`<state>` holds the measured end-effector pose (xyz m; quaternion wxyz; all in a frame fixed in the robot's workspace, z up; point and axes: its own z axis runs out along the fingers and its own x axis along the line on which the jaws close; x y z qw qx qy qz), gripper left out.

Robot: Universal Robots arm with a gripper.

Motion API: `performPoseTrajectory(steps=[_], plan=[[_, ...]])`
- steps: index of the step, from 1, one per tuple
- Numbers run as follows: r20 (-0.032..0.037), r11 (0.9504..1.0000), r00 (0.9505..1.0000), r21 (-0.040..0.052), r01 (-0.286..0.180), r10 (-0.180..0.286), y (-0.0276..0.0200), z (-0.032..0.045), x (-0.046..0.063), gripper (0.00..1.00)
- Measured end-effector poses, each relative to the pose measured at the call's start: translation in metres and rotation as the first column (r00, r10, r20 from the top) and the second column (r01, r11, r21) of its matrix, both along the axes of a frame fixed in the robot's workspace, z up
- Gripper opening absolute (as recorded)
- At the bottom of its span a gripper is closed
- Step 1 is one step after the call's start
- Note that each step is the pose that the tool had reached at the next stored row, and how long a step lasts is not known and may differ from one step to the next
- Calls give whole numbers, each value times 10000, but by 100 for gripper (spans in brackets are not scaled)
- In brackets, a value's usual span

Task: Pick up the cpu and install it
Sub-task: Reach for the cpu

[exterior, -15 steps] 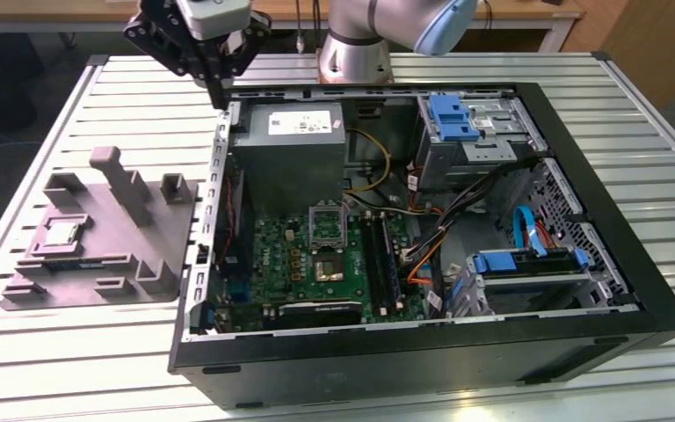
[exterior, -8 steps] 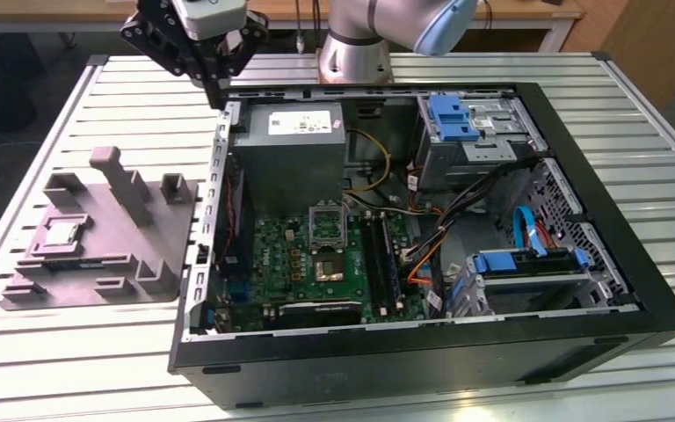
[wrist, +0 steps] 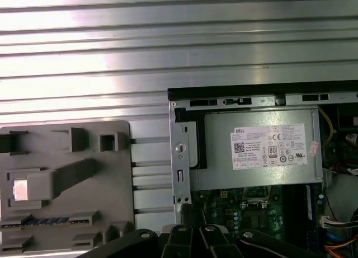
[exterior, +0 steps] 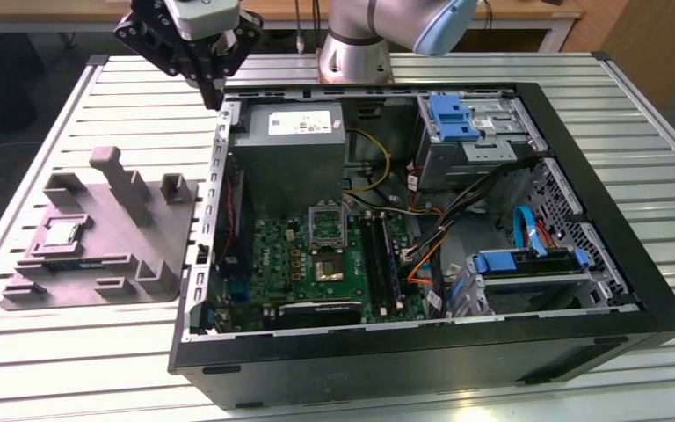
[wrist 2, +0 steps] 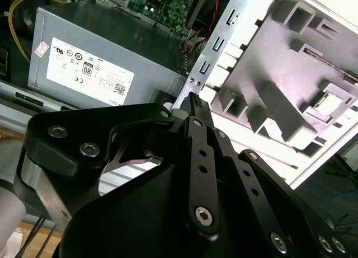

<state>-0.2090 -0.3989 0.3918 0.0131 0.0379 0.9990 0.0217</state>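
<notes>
The cpu (exterior: 62, 233) is a small pale square chip lying in a recess of the grey-purple fixture (exterior: 138, 264), which stands on the slatted table at the exterior view's left of the open computer case. It also shows in both wrist views, cpu (wrist 2: 327, 104) and cpu (wrist: 20, 189). My gripper (exterior: 212, 95) hangs above the case's back corner beside the fixture, well away from the cpu. Its black fingers (wrist 2: 193, 104) meet at the tips, shut on nothing. The dark socket (exterior: 330, 268) sits on the green motherboard inside the case.
A big grey power supply (exterior: 291, 145) with a white label fills the case's back corner just beside the gripper. The case's metal side wall (exterior: 214, 193) stands between fixture and motherboard. Cables, blue drive bays (exterior: 526, 264) and the arm's base (exterior: 355, 53) lie further off.
</notes>
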Motion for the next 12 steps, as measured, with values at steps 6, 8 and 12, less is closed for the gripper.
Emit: performPoseTrajectory(steps=[6, 8, 12], plan=[[0, 10000, 10000, 0, 0, 0, 0, -1, -26, 11], [0, 10000, 10000, 0, 0, 0, 0, -1, -36, 11], [0, 10000, 10000, 0, 0, 0, 0, -2, -59, 11]])
